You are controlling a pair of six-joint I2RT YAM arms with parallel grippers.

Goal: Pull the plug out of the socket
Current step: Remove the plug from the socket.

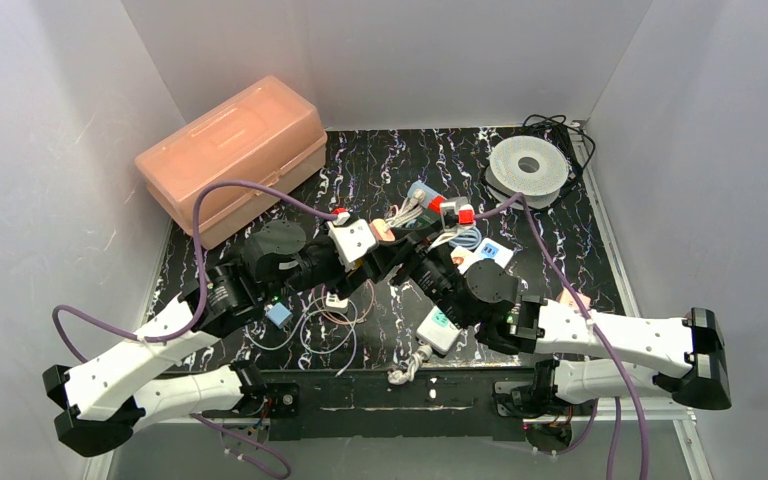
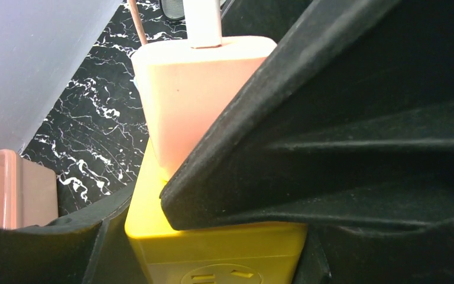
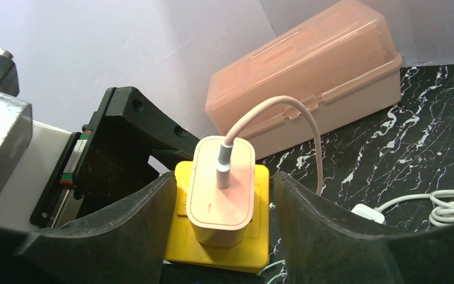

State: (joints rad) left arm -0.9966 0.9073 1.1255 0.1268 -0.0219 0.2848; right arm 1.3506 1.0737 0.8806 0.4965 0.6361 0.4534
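White walls are seen enclosing a black marbled tabletop (image 1: pixel 380 160). A pink storage box (image 1: pixel 230 155) is set at the far left corner and a white spool (image 1: pixel 528 168) at the far right corner. Both arms are stretched from the near edge and bent inward, so that they meet near the middle of the tabletop with the wrists turned toward each other. The yellow socket (image 3: pixel 236 254) is held there by the left end effector (image 1: pixel 378 255), which is judged to be pinched on it, though the contact is partly hidden. The pink plug (image 3: pixel 221 189) is seated in the socket, and its cable (image 3: pixel 307 118) is looped away toward the box. The right end effector (image 3: pixel 223 183) is spread, with one finger at each side of the plug and a gap visible at both. The grasp step is judged to be in hand: closing on the plug's sides is called for next, then a straight pull away from the socket face while the socket is braced
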